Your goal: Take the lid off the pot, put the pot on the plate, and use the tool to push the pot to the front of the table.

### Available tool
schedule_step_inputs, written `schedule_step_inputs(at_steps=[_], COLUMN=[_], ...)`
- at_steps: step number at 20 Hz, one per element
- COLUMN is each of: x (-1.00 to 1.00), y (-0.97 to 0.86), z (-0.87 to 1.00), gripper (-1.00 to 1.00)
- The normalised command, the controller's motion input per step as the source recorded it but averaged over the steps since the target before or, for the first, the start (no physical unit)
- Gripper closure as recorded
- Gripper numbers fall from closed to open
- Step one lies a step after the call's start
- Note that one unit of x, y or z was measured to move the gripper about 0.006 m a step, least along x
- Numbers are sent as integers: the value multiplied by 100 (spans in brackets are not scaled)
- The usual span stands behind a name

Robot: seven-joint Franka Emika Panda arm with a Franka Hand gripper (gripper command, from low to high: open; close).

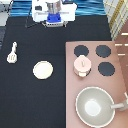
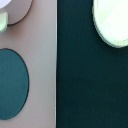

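The small pink pot (image 1: 82,66) sits on the stove (image 1: 95,85), right of the frame's middle, its round lid (image 1: 82,63) still on. The cream plate (image 1: 43,69) and white spatula (image 1: 12,53) lie on the black table (image 1: 30,100) at left. The gripper (image 1: 54,19) hangs at top centre, holding nothing.

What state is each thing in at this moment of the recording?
gripper: at the exterior view's top, above the table, holding nothing.
lid: on the pot.
pot: covered, on the stove.
plate: bare, on the table.
tool: lying untouched near the exterior view's left edge.
grey sink basin: set in the counter, under the tap.
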Motion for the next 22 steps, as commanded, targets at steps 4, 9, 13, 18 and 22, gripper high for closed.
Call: schedule_step_inputs(at_steps=[4,9,13,18,22], x=[38,85,100,99,86], y=[15,34,36,40,54], z=[27,65,77,73,59], gripper=[-100,-100,-100,-100,-100])
